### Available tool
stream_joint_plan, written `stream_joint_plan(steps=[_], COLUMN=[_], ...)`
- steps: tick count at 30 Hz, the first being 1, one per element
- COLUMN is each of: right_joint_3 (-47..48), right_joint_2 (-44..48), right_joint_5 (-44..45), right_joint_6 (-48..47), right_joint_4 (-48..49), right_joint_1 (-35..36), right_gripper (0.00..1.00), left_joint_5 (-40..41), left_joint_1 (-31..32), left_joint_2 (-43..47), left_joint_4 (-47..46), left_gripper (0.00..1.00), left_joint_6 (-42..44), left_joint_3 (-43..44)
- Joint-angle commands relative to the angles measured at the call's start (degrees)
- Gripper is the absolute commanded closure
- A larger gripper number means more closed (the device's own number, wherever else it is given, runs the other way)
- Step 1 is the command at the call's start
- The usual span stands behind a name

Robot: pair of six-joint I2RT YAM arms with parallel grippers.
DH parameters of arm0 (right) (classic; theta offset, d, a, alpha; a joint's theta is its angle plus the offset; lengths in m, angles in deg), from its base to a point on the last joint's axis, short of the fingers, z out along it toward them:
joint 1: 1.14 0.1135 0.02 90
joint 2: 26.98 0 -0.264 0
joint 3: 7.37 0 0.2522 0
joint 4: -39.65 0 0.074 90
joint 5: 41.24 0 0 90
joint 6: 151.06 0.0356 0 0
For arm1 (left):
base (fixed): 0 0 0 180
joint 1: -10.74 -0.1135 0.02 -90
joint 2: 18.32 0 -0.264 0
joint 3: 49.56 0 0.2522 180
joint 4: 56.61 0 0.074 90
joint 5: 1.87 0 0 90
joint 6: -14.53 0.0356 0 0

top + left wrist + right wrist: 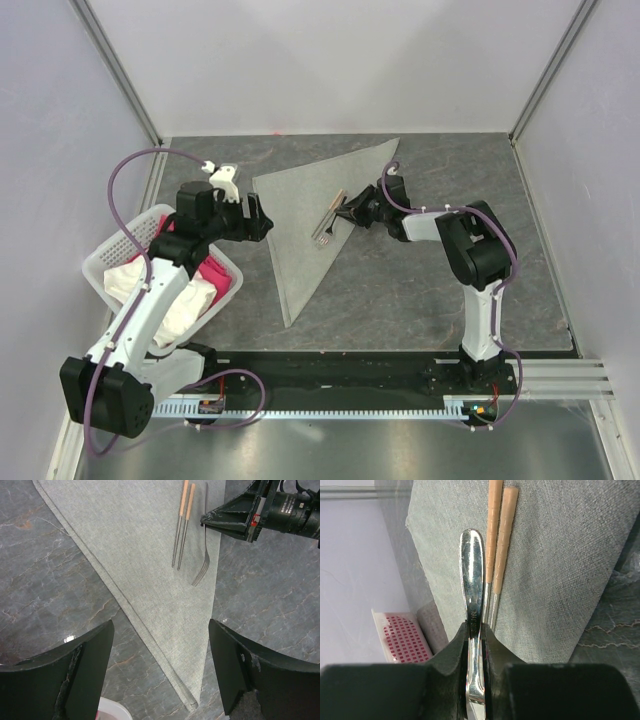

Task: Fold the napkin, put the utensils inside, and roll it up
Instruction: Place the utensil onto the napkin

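To my left sits a white perforated basket [105, 262] holding a pink cloth [212, 270] and a white cloth [185, 300], bunched together; my left arm passes over its near side. The grey-green napkin [300, 220] lies folded into a triangle on the dark marbled table [420, 300], one long point aimed toward my bases. On it, near its right edge, rest two chopsticks [181, 530] with wood-coloured handles and metal tips, side by side and touching. Just beside them is a metal fork [204, 550], its tines on the cloth. My right gripper [475, 635] is clamped on the fork's handle – both pads pressed against the metal. My left gripper [160, 627] hovers above the napkin's left fold with its fingers spread wide apart and nothing between them – the cloth's long edge runs diagonally beneath
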Motion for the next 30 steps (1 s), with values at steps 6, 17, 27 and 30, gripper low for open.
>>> stream_joint_plan(steps=[6, 17, 27, 30], right_joint_3=[2.0, 2.7, 3.7, 3.3], right_joint_2=[-1.6, -2.3, 0.7, 2.7], right_joint_5=[1.3, 2.2, 1.3, -0.3], right_joint_6=[0.7, -1.0, -4.3, -5.0], right_joint_4=[3.5, 1.1, -2.8, -3.1], right_joint_1=[0.1, 0.0, -1.0, -2.0], right_gripper=[1.00, 0.77, 0.55, 0.53], left_joint_5=[-1.7, -1.6, -1.4, -2.2], left_joint_1=[0.9, 2.2, 6.5, 6.9], left_joint_2=[-0.5, -2.7, -5.8, -7.1], left_joint_4=[-1.9, -2.1, -6.3, -5.8], left_gripper=[0.17, 0.19, 0.21, 0.21], left_joint_6=[-0.6, -0.6, -9.7, -9.5], left_joint_3=[-0.5, -0.6, -1.8, 0.0])
